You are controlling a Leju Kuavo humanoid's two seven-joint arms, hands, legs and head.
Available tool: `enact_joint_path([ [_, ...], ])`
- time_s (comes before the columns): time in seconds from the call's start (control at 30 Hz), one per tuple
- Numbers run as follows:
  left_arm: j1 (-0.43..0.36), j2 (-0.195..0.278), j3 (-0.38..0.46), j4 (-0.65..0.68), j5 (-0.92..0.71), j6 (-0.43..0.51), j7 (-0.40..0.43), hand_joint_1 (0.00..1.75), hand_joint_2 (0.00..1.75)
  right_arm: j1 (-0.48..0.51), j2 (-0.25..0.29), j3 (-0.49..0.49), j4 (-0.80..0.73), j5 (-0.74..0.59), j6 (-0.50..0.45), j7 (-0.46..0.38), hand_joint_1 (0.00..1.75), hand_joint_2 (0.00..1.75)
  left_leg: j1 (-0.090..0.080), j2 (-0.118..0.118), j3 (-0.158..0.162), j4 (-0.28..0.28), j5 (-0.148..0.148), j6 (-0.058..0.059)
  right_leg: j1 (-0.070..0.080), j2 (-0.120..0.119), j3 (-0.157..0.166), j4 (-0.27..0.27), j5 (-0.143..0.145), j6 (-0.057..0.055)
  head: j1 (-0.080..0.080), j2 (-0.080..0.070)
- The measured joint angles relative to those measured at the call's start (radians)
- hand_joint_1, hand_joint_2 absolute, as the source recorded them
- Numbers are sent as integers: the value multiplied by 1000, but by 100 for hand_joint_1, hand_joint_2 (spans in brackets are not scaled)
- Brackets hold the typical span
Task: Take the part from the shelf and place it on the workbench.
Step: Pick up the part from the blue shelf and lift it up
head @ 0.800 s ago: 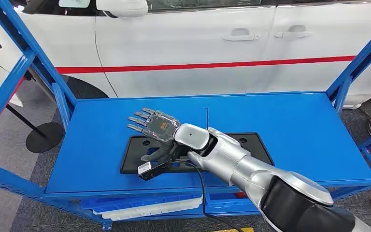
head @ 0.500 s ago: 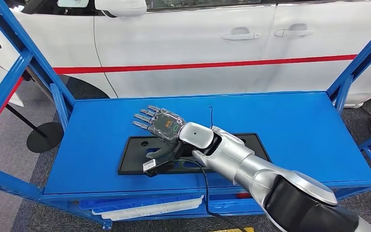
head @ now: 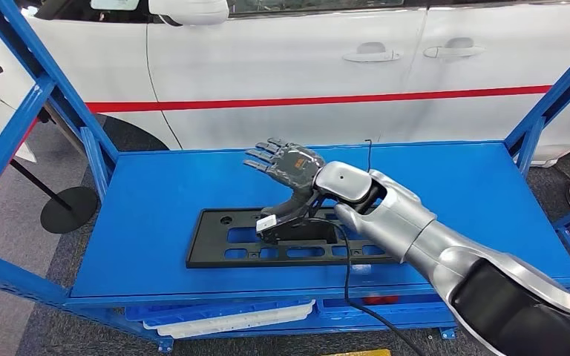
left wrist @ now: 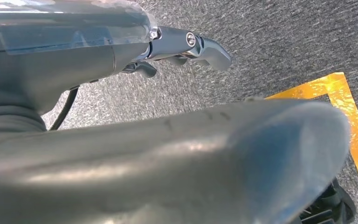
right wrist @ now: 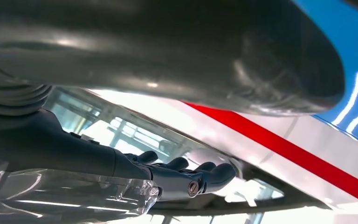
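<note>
The right robot hand (head: 286, 165) hovers over the middle of the blue metal shelf (head: 156, 193), palm turned down, dark fingers (head: 261, 158) stretched out and apart, thumb hanging below. Nothing in it: the hand is released. Under it lies the flat black rectangular plastic part with slots and round holes (head: 230, 245), resting on the shelf top, long side running left to right, near the front edge. The thumb and the white-tagged piece under the wrist hang just over the part's middle, and from the head view I cannot tell whether they touch it. The silver right arm (head: 415, 230) comes in from the near right, crossing over the part's right end, with a thin black cable (head: 347, 276) looping down off it past the shelf's front edge.

From the right wrist, the same fingers (right wrist: 205, 176) show straight and spread, nothing between them, with the white car with a red stripe (right wrist: 307, 161) beyond.

That car (head: 304, 67) stands on the far side of the shelf, doors and handles in sight. Blue diagonal frame struts (head: 37, 81) rise at the left and right. A lower tier holds white and blue trays (head: 223, 317).

The left robot hand (left wrist: 177, 49) hangs over grey carpet (left wrist: 279, 42) with a yellow floor marking (left wrist: 349, 121), fingertips curled in a little, holding nothing as far as shown; whether it is loose or clenched I cannot tell.
</note>
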Motion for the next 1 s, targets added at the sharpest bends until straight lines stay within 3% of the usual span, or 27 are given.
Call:
enact_joint_path([
  [0.17,3,1,0,0,-1,0,1,0,0,-2,-139,-21,-134,-75,83,16,0,0,-1,-1,-1,1,0,1,0,-1,0,-1,0,1,0,0],
  [0.33,6,2,0,0,2,0,3,0,0,35,-304,-74,-293,-152,108,27,0,0,-1,-2,0,2,-2,3,0,-3,2,-1,-1,3,0,0],
  [0.47,11,3,5,0,19,0,5,0,0,160,-446,-143,-439,-213,101,29,0,0,-1,-4,0,2,-4,5,0,-5,3,-2,-2,3,0,0],
  [0.6,17,4,15,0,31,0,3,0,0,350,-551,-230,-585,-230,79,33,0,0,-1,-4,1,2,-7,5,0,-5,5,-2,-4,5,0,0],
  [0.8,19,4,23,0,30,-3,9,0,0,687,-593,-386,-755,-218,76,2,0,0,-1,-5,3,2,-10,5,1,-5,8,-3,-8,5,0,0],
  [1.0,13,4,25,0,24,-6,11,0,0,810,-594,-440,-817,-207,78,-5,0,0,-1,-3,5,2,-12,5,1,-3,9,-3,-8,4,0,0],
])
